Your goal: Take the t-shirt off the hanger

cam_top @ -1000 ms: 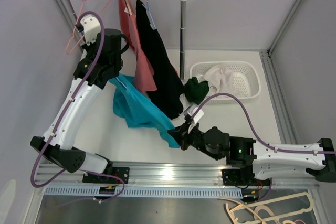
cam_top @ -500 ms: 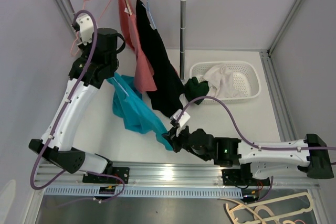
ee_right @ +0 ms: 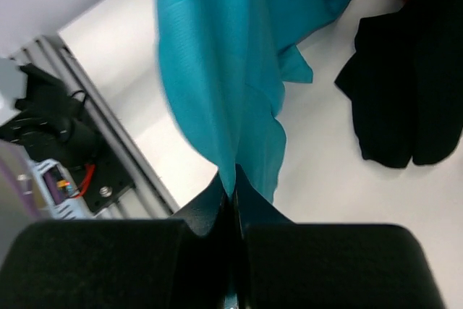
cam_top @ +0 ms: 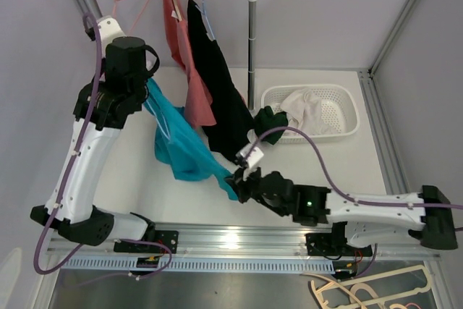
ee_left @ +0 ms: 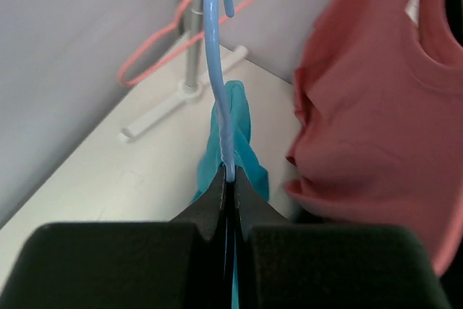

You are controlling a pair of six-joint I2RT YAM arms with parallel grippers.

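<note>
Left gripper [ee_left: 228, 182] lifted hanger [ee_left: 215, 70], t-shirt [cam_top: 184, 146] taut diagonally

From the left wrist, the thin light-blue plastic hanger [ee_left: 212, 48] runs off the top edge and vanishes into the clamped left hand [ee_left: 229, 181], which covers most of the teal t-shirt [ee_left: 241, 128]. The coral-red t-shirt [ee_left: 376, 106] is cut by the right edge. From the right wrist, the pinched hem disappears inside the right hand [ee_right: 231, 187].

The t-shirt [cam_top: 182, 151] is matt teal cloth, the hanger [ee_left: 217, 85] smooth, glossy blue plastic.
</note>
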